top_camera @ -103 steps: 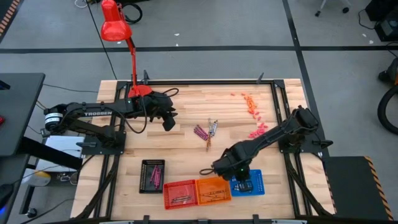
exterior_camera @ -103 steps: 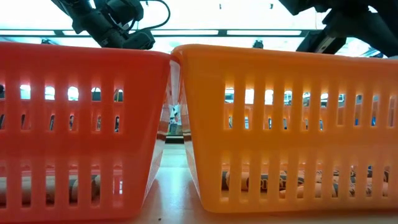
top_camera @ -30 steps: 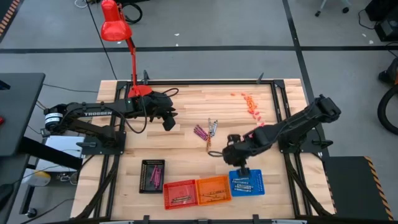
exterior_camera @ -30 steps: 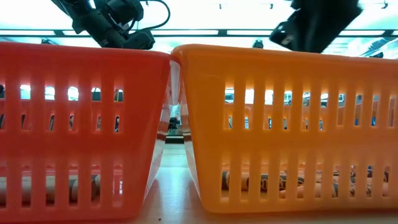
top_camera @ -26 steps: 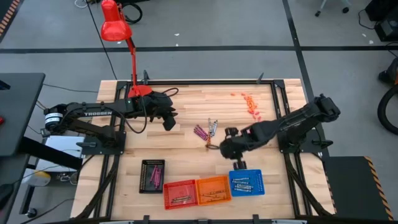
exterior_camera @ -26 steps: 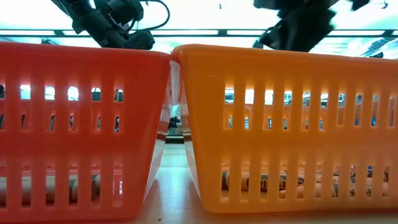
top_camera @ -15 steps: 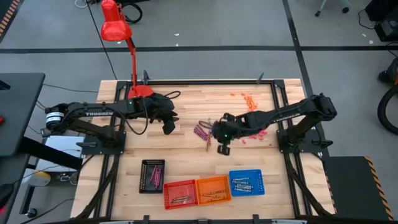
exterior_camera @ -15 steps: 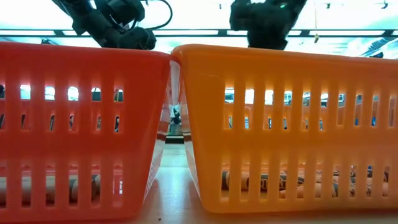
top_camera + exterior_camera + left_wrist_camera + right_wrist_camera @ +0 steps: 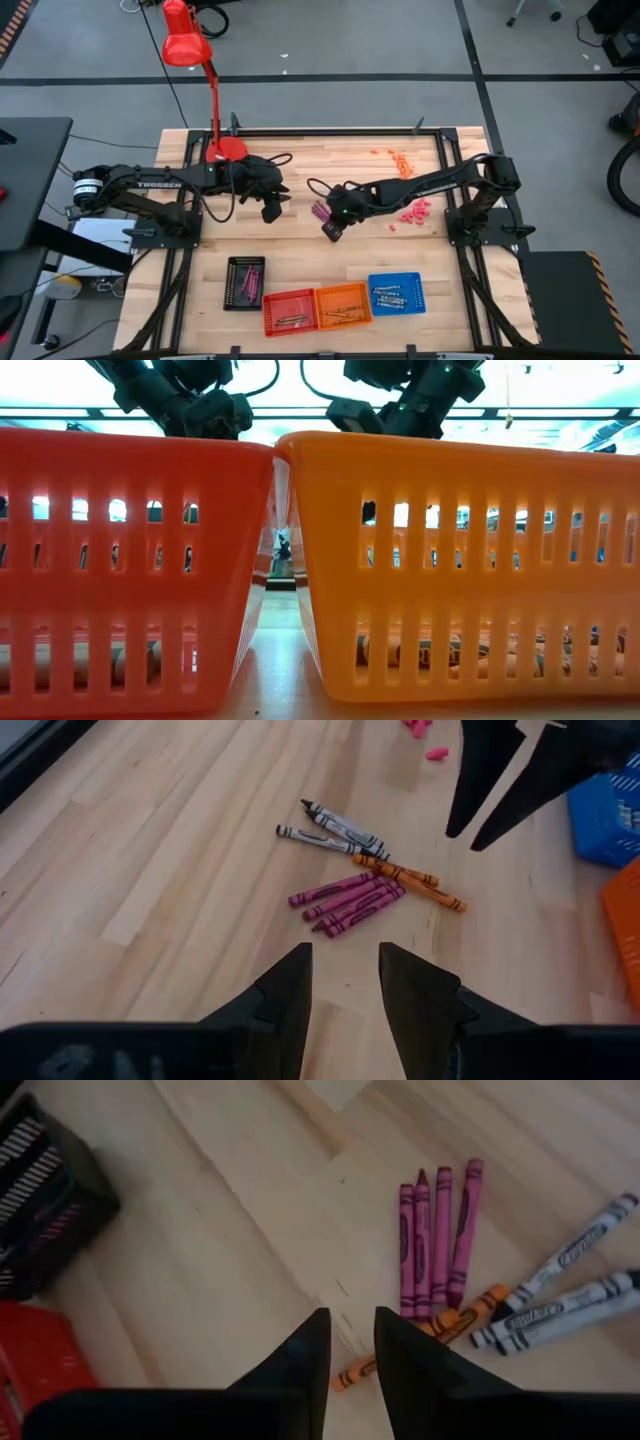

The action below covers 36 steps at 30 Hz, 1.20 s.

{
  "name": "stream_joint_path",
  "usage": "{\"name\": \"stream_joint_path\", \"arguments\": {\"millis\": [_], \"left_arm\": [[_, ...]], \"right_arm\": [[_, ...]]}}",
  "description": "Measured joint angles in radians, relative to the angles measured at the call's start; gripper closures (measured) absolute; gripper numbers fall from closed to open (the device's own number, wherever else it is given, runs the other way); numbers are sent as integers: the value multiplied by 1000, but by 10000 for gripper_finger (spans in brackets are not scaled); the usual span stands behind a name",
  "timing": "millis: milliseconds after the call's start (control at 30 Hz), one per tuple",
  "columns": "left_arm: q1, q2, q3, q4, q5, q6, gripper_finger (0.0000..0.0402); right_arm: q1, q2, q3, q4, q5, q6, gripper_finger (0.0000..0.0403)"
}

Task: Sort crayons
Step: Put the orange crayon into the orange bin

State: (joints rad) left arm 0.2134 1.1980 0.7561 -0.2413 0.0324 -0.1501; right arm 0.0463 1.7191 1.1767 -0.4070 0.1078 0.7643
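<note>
Pale wooden planks make up the tabletop [image 9: 300,250], framed by dark rails, with a red desk lamp [image 9: 190,50] clamped at its far left corner. Near the middle lie the loose crayons [image 9: 440,1245]: four magenta ones side by side, two orange ones, and three pale grey-white ones fanned out just beside them. Along the near edge stand a black tray [image 9: 245,282], a red basket [image 9: 290,310], an orange basket [image 9: 343,304] and a blue basket [image 9: 397,293], all holding crayons already.

Reaching across from the right edge, the right gripper [image 9: 350,1355] hangs just over the loose pile, its two fingers a narrow gap apart and holding nothing. In its wrist view the magenta crayons lie just beyond the fingertips, their long axes running roughly in line with the fingers, while an orange crayon sits slantwise, its near end close by the tips. This arm is clearly the nearer one, so a short descent onto one stick looks like the coming move.

Off toward the left edge, the left gripper [image 9: 340,985] waits with fingers parted and empty, well apart from the pile.

From table height the two baskets block nearly everything, and the pile cannot be seen there. Small pink bits [image 9: 415,210] lie near the right edge.
</note>
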Motion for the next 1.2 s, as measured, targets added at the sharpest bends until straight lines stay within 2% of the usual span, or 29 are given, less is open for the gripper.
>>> {"name": "stream_joint_path", "arguments": {"millis": [167, 367, 633, 733, 1000, 1200], "left_arm": [[0, 0, 1, 8, -1, -3, 271], [0, 0, 1, 15, -1, -27, 271], [0, 1, 1, 34, -2, -19, 271], [1, 2, 1, 21, -2, -18, 271], [2, 2, 1, -126, -3, -19, 271], [2, 2, 1, -213, -3, -24, 271]], "right_arm": [[7, 16, -1, -24, 23, 126, 329], [7, 39, 13, -44, 0, 252, 351], [34, 183, 253, -320, 17, 250, 381], [34, 240, 334, -414, 33, 307, 386], [29, 312, 374, -444, 49, 417, 377], [29, 346, 374, -427, 30, 444, 340]]}}
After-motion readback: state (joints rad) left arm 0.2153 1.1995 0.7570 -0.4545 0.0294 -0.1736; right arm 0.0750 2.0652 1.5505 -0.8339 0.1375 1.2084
